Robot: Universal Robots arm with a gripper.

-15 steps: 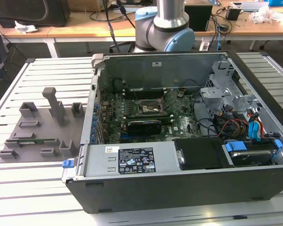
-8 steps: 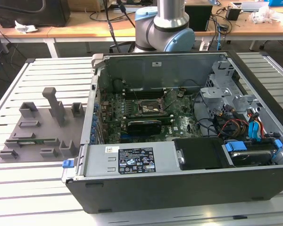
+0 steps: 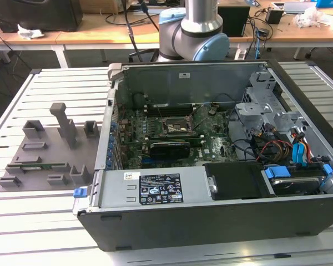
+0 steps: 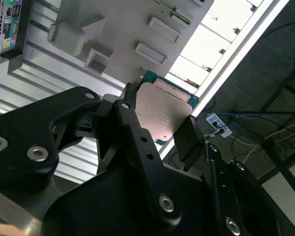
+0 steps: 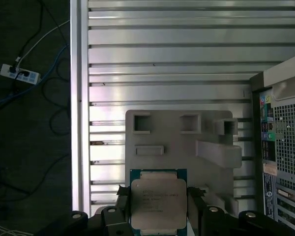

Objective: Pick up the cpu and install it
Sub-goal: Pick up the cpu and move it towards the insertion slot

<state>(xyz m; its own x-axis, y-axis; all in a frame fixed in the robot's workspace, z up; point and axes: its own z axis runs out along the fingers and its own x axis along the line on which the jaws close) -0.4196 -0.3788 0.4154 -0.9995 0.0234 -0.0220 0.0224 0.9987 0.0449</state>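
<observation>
Tool [image 5: 159, 195] clamped on the cpu [image 5: 159, 210], gripping opposite edges.
Likely light, stiff, slick-topped and fragile underneath, so holding it by the rims suits it; beyond it lies the grey fixture plate [image 5: 179, 142] on the slatted tabletop [image 5: 162, 49].

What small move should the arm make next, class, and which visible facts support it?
Probably carry the cpu sideways toward the open computer case, keeping it level. In both wrist views the gripper is shut on the chip's edges, over the grey fixture rather than over the motherboard socket in the exterior view.
</observation>
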